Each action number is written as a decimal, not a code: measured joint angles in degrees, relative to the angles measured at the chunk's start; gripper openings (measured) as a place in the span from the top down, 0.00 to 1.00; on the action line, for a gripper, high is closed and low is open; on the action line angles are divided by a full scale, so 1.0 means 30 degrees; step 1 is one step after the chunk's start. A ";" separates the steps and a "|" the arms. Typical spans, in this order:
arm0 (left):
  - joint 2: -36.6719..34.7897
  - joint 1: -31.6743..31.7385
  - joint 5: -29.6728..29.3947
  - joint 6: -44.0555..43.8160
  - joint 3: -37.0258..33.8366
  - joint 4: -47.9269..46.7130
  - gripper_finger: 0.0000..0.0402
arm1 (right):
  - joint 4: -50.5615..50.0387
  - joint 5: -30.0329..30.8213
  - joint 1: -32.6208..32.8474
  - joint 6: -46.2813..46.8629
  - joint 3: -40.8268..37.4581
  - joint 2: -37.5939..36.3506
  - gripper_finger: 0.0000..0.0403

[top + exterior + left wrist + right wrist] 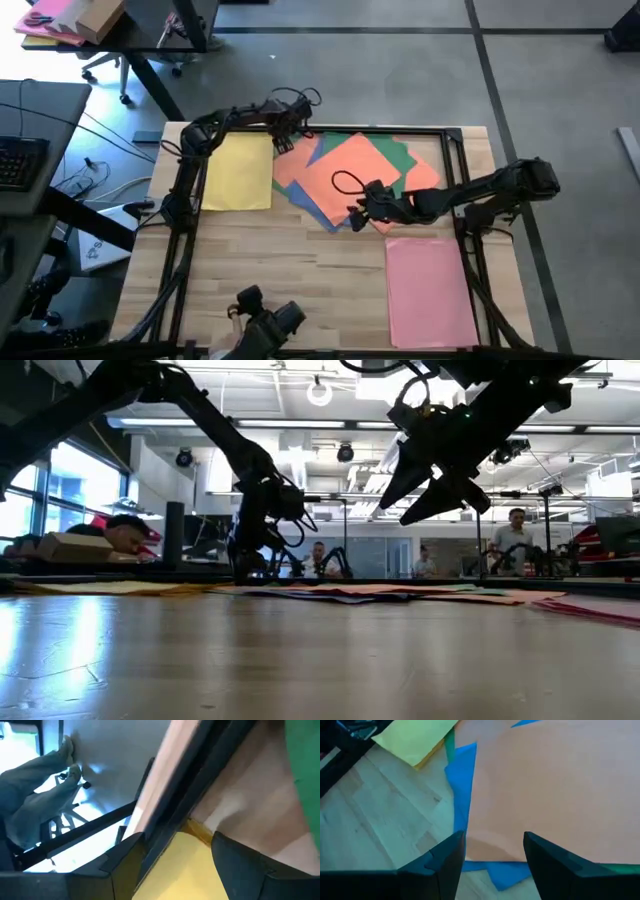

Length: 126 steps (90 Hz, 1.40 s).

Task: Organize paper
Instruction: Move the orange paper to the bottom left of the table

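Over orange sheet point(555, 785), right fingers point(542, 855) apart; high view hides gap.

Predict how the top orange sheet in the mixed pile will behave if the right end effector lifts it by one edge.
The orange sheet looks thin and flat, so it would probably droop. It lies loose on the blue sheet, so it may slide instead of lifting. The open right end effector hovers over its edge.

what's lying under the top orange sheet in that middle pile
Under the orange sheet, blue paper and green paper poke out at its edges. Anything fully beneath it is covered.
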 joint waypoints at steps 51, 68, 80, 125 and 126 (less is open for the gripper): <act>-0.5226 -0.2722 0.7564 -0.2829 0.1172 -0.1272 0.46 | -0.5829 -0.1582 0.0209 -0.4060 0.1331 -0.3260 0.53; -0.7111 -0.5585 0.7909 -0.3272 0.0029 -0.2335 0.46 | -0.9381 -0.1207 0.2443 -0.4724 0.2152 -0.4512 0.53; -0.7861 -0.8243 0.8252 -0.2530 -0.1128 -0.1827 0.46 | -1.0653 0.0464 0.4726 -0.2755 0.2521 -0.4612 0.53; -0.4937 -1.4755 0.8801 0.2942 -0.4466 0.5019 0.46 | -1.0377 0.6026 0.7895 0.0102 0.2528 -0.4597 0.53; -0.4792 -1.4786 0.8669 0.2979 -0.4466 0.5147 0.46 | -1.0337 0.6035 0.7895 0.0018 0.2528 -0.4597 0.53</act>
